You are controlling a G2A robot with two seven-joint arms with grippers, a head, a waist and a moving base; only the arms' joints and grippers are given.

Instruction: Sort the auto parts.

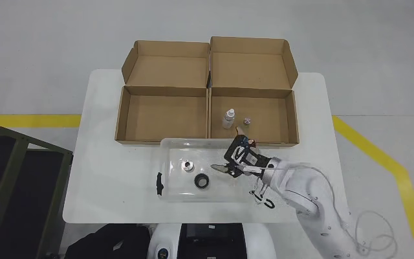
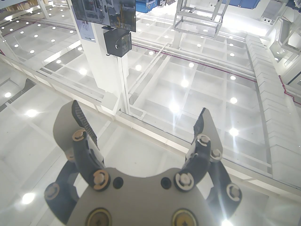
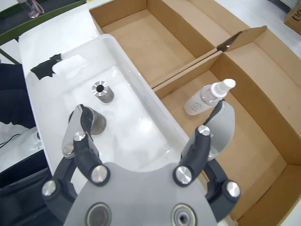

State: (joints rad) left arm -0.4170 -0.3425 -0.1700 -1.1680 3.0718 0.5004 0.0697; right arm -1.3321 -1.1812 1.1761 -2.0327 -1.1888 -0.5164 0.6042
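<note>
Right gripper [image 3: 151,106] agape, angled over clear bin [image 3: 145,83].

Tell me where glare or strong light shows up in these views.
Left wrist view: the left claw points up at ceiling lamps, several flaring into starbursts. Right wrist view: bright highlights on the floor of the clear bin. Top view: even light, only soft shadows inside the cardboard boxes.
</note>
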